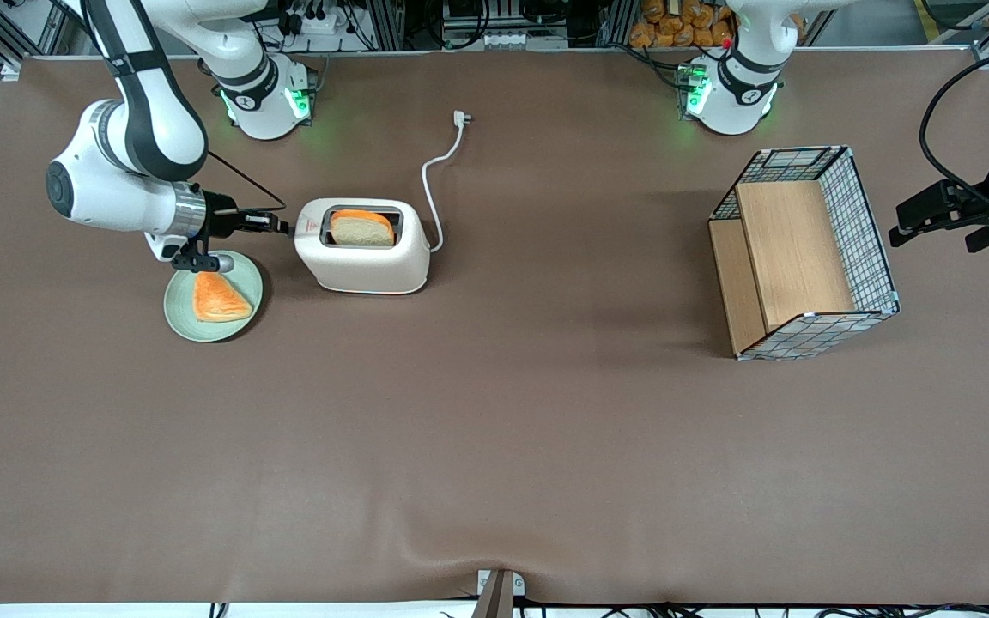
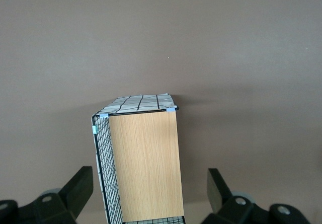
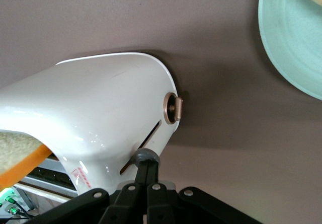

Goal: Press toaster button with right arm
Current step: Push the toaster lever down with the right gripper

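Observation:
The cream-white toaster (image 1: 363, 257) stands on the brown table with a bread slice (image 1: 361, 228) in its top slot. My right arm's gripper (image 1: 282, 227) slants down at the toaster's narrow end. Its fingers are shut together with nothing between them. In the right wrist view the gripper (image 3: 150, 166) has its tips against the small grey toaster button (image 3: 144, 156), which sits at one end of a dark slit in the toaster (image 3: 100, 108). A round bronze dial (image 3: 173, 108) sits on the same end, apart from the fingers.
A pale green plate (image 1: 175, 309) with a triangular toast piece (image 1: 220, 298) lies just under the wrist, its rim (image 3: 287, 48) close to the toaster. The white cord (image 1: 434, 184) and plug (image 1: 460, 118) trail away from the front camera. A wire basket (image 1: 803, 253) (image 2: 143, 163) stands toward the parked arm's end.

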Controlling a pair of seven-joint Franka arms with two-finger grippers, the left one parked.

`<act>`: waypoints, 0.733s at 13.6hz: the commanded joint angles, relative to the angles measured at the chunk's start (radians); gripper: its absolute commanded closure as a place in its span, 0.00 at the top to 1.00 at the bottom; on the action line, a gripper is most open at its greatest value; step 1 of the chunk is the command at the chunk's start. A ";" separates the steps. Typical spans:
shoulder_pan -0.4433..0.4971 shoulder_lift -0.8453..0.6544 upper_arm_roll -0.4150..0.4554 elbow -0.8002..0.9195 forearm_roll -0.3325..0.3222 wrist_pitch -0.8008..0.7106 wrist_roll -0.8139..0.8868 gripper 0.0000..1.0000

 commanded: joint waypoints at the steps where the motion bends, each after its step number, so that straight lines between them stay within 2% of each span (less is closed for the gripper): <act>1: 0.011 0.025 -0.002 -0.012 0.032 0.048 -0.059 0.00; 3: 0.010 0.049 -0.004 -0.012 0.071 0.053 -0.102 0.00; 10: 0.015 0.083 -0.002 -0.012 0.076 0.087 -0.110 0.00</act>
